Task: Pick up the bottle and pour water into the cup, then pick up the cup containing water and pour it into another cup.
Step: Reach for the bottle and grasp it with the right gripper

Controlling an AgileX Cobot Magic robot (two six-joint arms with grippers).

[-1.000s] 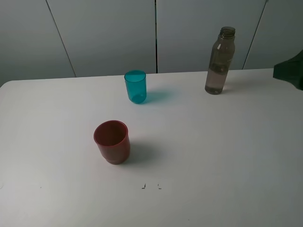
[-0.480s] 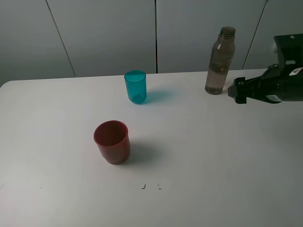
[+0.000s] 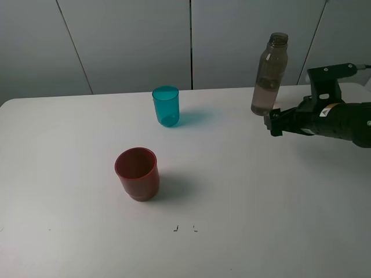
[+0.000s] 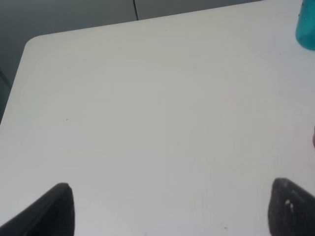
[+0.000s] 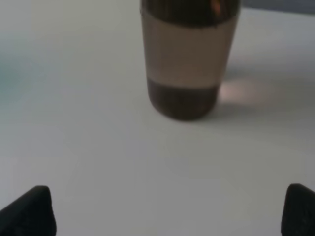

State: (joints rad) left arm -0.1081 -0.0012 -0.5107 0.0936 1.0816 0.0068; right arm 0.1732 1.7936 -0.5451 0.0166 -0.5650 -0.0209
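The tall smoky bottle (image 3: 269, 75) stands upright at the back right of the table, partly filled. My right gripper (image 3: 273, 123) is open just in front of its base, with nothing between its fingers. In the right wrist view the bottle (image 5: 189, 59) stands ahead of the open gripper (image 5: 165, 211), apart from both fingertips (image 5: 29, 211). The teal cup (image 3: 166, 106) stands at the back centre. The red cup (image 3: 137, 174) stands nearer, left of centre. My left gripper (image 4: 172, 211) is open over bare table, with the teal cup (image 4: 306, 29) at the picture's edge.
The white table (image 3: 243, 191) ends at a grey panelled wall behind the bottle and teal cup. Two small dark marks (image 3: 184, 228) lie near the front centre. The table's rounded far-left corner (image 4: 34, 42) shows in the left wrist view.
My right arm has come in from the right edge and moved left, up to the bottle's base. Bottle and both cups have stayed put.
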